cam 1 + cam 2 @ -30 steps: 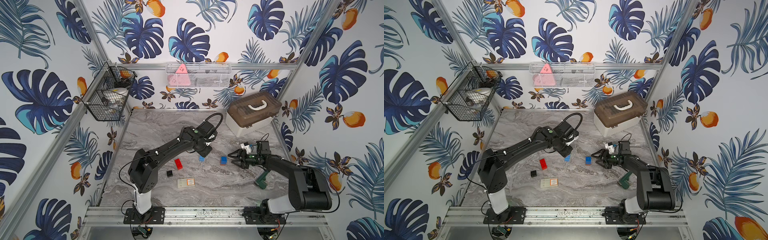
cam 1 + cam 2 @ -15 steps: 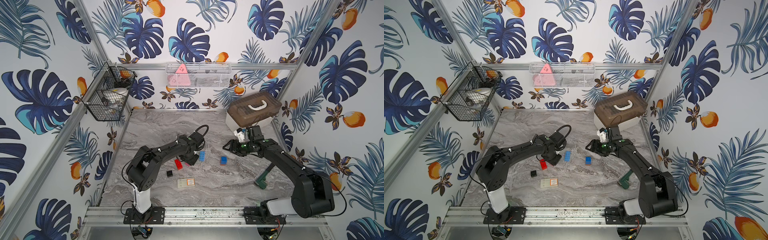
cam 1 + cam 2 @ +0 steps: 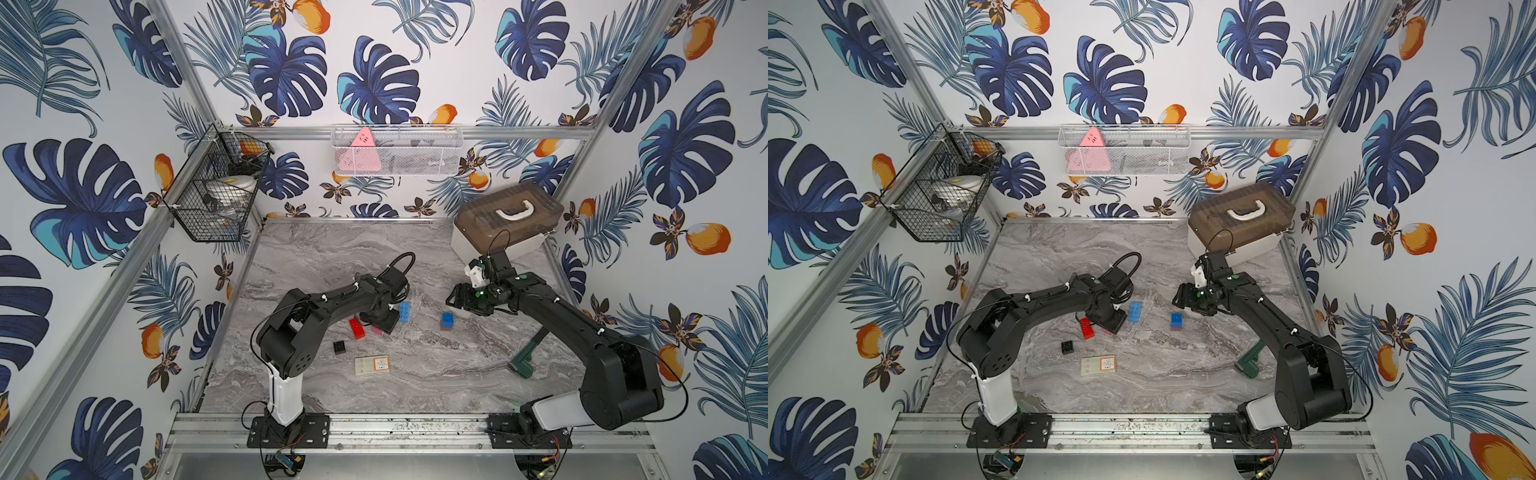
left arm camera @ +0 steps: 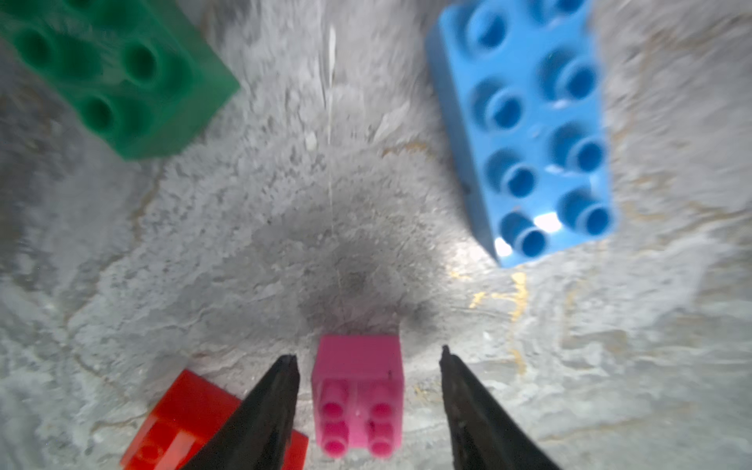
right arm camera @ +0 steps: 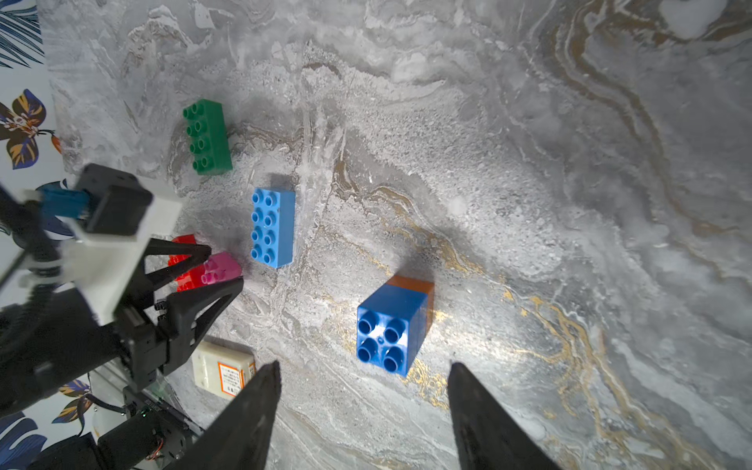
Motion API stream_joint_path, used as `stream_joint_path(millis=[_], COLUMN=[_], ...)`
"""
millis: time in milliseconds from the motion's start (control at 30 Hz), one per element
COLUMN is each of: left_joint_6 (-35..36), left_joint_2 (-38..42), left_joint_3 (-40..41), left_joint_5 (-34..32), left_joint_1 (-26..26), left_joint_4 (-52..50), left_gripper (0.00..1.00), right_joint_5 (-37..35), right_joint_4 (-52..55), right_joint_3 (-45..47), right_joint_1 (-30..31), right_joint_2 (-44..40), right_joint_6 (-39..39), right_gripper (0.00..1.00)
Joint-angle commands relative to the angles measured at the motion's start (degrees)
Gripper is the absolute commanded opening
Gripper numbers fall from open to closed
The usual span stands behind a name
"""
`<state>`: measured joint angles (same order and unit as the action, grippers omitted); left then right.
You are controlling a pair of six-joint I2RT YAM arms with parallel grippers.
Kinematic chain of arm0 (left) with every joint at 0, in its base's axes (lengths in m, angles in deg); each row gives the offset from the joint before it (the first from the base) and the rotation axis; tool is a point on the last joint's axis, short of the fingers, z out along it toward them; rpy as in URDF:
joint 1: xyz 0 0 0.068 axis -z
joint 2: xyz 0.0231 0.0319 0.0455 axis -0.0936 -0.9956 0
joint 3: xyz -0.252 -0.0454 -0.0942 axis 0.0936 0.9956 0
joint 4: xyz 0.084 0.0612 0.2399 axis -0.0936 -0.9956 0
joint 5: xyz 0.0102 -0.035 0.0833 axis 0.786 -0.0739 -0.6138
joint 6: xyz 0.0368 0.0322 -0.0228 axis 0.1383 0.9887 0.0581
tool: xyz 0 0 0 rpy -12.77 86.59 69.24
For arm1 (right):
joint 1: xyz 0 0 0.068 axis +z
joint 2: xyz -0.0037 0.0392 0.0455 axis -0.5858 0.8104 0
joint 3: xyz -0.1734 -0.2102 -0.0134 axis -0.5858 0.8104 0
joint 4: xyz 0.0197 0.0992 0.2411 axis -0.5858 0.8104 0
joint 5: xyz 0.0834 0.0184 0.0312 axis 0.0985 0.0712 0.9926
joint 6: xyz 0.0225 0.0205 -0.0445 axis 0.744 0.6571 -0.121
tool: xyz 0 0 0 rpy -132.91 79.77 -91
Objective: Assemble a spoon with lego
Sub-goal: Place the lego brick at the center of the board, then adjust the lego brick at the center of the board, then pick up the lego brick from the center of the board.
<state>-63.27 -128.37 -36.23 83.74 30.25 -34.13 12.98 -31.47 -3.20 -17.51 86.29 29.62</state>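
Observation:
No spoon is in view; the lego lies as loose bricks. A pink brick [image 4: 358,390] rests on the table between the jaws of my open left gripper [image 4: 368,354], with a gap on each side. A red brick [image 4: 179,423] lies just beside it. Farther off lie a green brick [image 4: 122,69] and a light blue brick [image 4: 525,130]. A dark blue brick stacked on an orange one [image 5: 390,325] stands ahead of my right gripper [image 5: 364,364], which is open and empty above the table. A black brick [image 3: 339,346] sits alone toward the front.
A flat beige box with an orange label [image 3: 372,365] lies near the front. A dark green handled tool [image 3: 525,357] lies under the right arm. A brown-lidded storage box [image 3: 505,222] fills the back right corner. Wire baskets [image 3: 216,195] hang on the walls.
My left gripper swung in beside the red brick and opened, and the pink brick now lies on the table between its jaws. My right gripper moved back and away from the table's right front.

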Motion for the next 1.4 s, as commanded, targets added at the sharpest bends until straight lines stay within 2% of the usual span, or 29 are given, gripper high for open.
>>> stream_joint_path(millis=[0,433,633,767,867,967,1200,1367], left_joint_6=[-0.76,-4.65,-6.78,-5.87,-3.28,-1.69,-1.83,-3.21], left_joint_2=[0.69,-3.58,-3.32,-0.86,0.39,2.77,9.37,12.75], left_joint_3=[-1.86,-1.81,0.39,-0.31,-2.93,-3.35,-0.49,4.3], left_joint_5=[1.4,14.8,21.42,18.81,11.31,5.65,1.37,1.6], left_joint_1=[0.42,0.87,1.35,1.0,0.47,-0.61,-6.32,-9.62], left_joint_4=[-0.43,8.25,18.77,15.8,7.16,1.71,-4.4,-4.1], left_gripper=[0.65,0.62,0.58,0.58,0.59,0.6,0.62,0.62], right_joint_5=[-0.4,-0.68,-0.89,-1.67,-2.69,-5.62,-10.98,-15.99], right_joint_4=[0.44,0.93,1.4,2.65,3.19,3.36,3.12,5.22], right_joint_3=[0.33,0.15,-0.01,-1.19,-2.37,-4.44,-13.92,-22.94], right_joint_1=[0.11,0.11,0.06,0.06,0.8,4.06,12.18,18.85], right_joint_2=[-0.34,-1.2,-1.29,-1.2,-0.31,2.15,13.26,23.52], right_joint_6=[-0.35,-1.02,-1.28,-2.28,-2.6,-2.77,-3.63,-4.79], right_gripper=[0.69,0.69,0.69,0.69,0.69,0.69,0.69,0.69])
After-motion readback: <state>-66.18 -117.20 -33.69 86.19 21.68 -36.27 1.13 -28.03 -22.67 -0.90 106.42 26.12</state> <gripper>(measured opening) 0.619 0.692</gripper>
